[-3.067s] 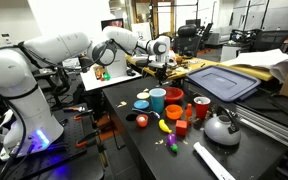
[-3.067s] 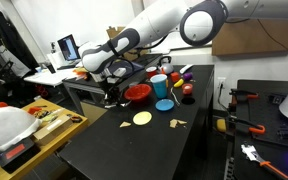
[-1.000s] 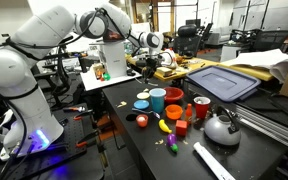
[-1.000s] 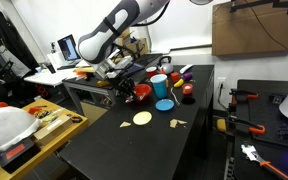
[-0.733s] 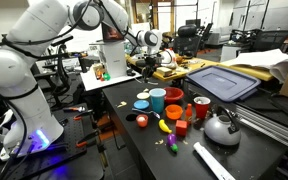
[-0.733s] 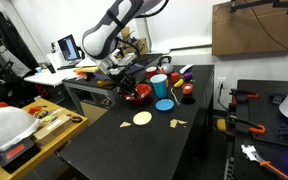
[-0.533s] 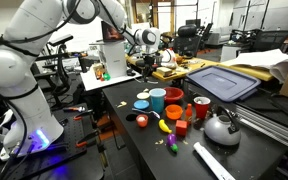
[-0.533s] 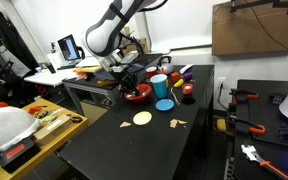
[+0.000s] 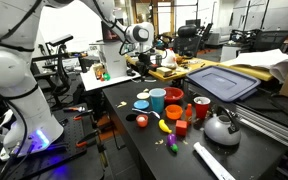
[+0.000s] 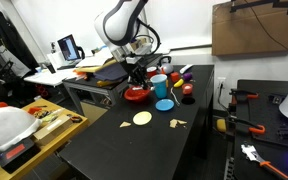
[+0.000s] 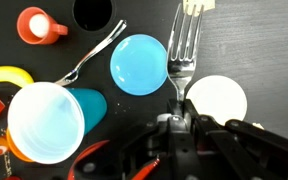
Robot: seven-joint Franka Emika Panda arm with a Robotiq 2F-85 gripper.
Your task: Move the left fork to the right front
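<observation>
My gripper (image 11: 176, 118) is shut on the handle of the left fork (image 11: 184, 45), a slim silver fork. Its tines point away from the jaws. It hangs above the black table between a blue disc (image 11: 139, 63) and a white disc (image 11: 216, 100). A second fork (image 11: 94, 55) lies flat on the table beside the blue disc. In both exterior views the gripper (image 9: 135, 38) (image 10: 137, 64) is raised above the cluster of cups. The fork is too thin to make out there.
A blue cup (image 11: 46, 120) (image 9: 157, 100), red cup (image 11: 39, 25), banana (image 11: 6, 75) and red bowl (image 10: 137, 94) crowd the table. A kettle (image 9: 222, 127) and flat white strip (image 9: 214, 160) lie nearer the front. A blue tray (image 9: 222, 82) stands behind.
The arm has swung and lifted. The gripper has moved from the far side of the table to above the cups and discs.
</observation>
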